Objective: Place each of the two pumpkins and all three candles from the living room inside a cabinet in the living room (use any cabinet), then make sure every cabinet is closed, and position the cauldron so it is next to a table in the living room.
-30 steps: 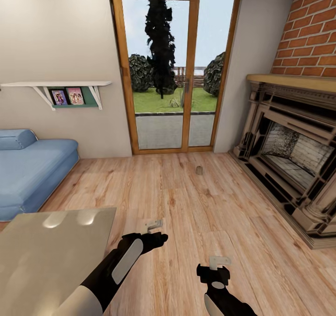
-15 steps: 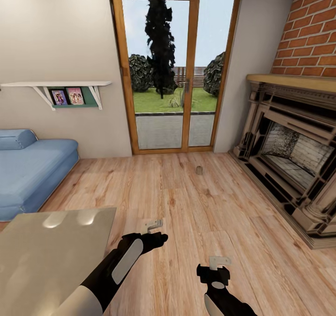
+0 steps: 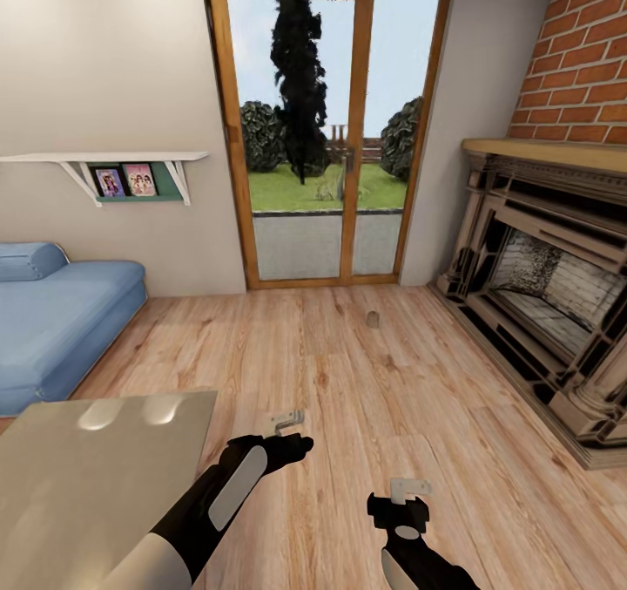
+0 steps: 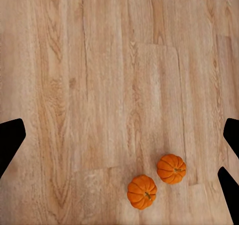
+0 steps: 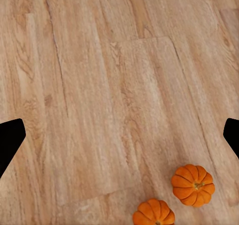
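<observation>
Head view: left gripper [image 3: 288, 419] and right gripper [image 3: 409, 488] both hang over bare wood floor [image 3: 418, 398], nothing between the fingers; can't tell the jaw gap from here. Grey table [image 3: 96, 477] sits beside the left arm, blue sofa [image 3: 61, 320] beyond it, fireplace [image 3: 549, 285] on the right. Left wrist view: fingers spread wide, empty; two pumpkins [image 4: 171, 168] on the floor below, just beside each other, nearer one finger, well clear of both. Right wrist view: fingers spread, empty; same pumpkins [image 5: 193, 185] lie on the floor below, off centre toward one finger.
</observation>
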